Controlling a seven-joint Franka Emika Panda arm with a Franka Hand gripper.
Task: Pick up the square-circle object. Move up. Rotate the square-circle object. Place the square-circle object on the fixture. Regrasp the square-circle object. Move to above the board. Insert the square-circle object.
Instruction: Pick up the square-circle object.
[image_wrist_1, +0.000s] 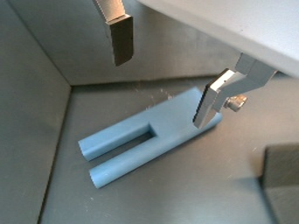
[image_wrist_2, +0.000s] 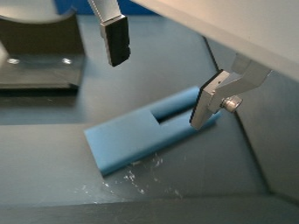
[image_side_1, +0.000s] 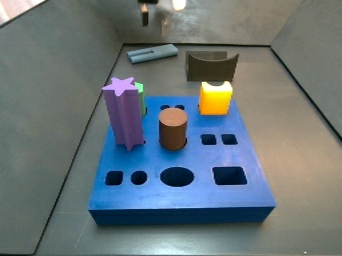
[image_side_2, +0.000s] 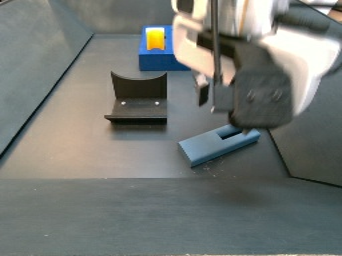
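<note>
One square-circle object (image_wrist_1: 138, 144) under open pincer (image_wrist_1: 163, 74)

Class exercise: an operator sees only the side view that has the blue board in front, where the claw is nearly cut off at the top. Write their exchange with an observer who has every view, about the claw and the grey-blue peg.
Operator: Is the claw open?
Observer: Yes. In both wrist views the claw is wide open with nothing in it.
Operator: Is it at the peg?
Observer: In a side view it hangs just over the peg, which lies flat on the floor, not gripped.
Operator: Anything special about the peg?
Observer: The wrist views show a slot cut into one end.
</note>
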